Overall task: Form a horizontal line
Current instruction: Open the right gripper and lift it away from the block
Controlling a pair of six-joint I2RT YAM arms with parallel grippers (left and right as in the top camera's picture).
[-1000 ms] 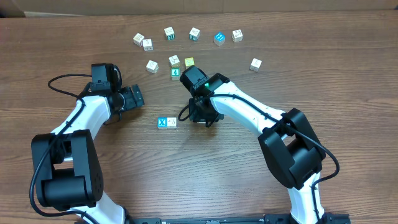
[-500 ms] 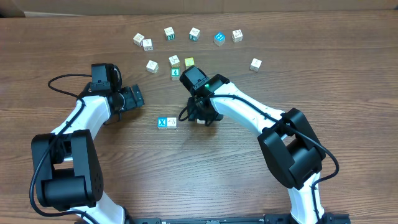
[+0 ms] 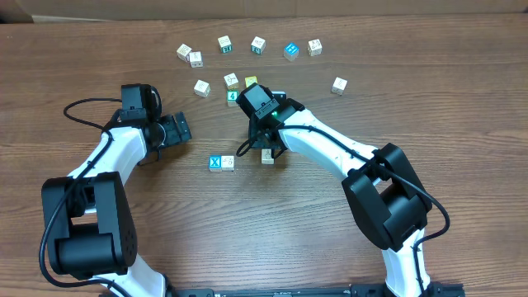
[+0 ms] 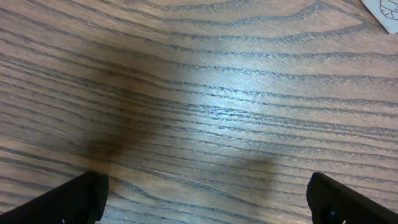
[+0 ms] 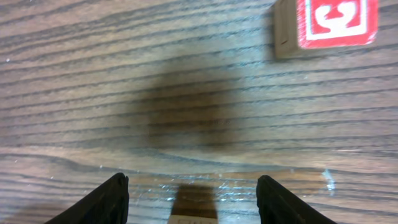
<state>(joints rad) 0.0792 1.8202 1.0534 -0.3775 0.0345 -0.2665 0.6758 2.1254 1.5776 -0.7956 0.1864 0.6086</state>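
Note:
A blue cube with a white X lies on the table, and a pale cream cube touches its right side. A second cream cube rests further right, with a gap between it and the pair. My right gripper hovers just behind that cube, open. In the right wrist view the cube's top edge shows low between the spread fingers, touching neither. A teal-green cube marked 4 sits farther back. My left gripper is open over bare wood, with nothing between its fingertips.
Several loose letter cubes are scattered along the far side, among them a yellow-green one, a blue one and a cream one. A red-faced cube shows at the top right of the right wrist view.
My right gripper has opened and drawn back from the cream cube, which now lies uncovered on the table right of the X pair. The left arm has not moved.

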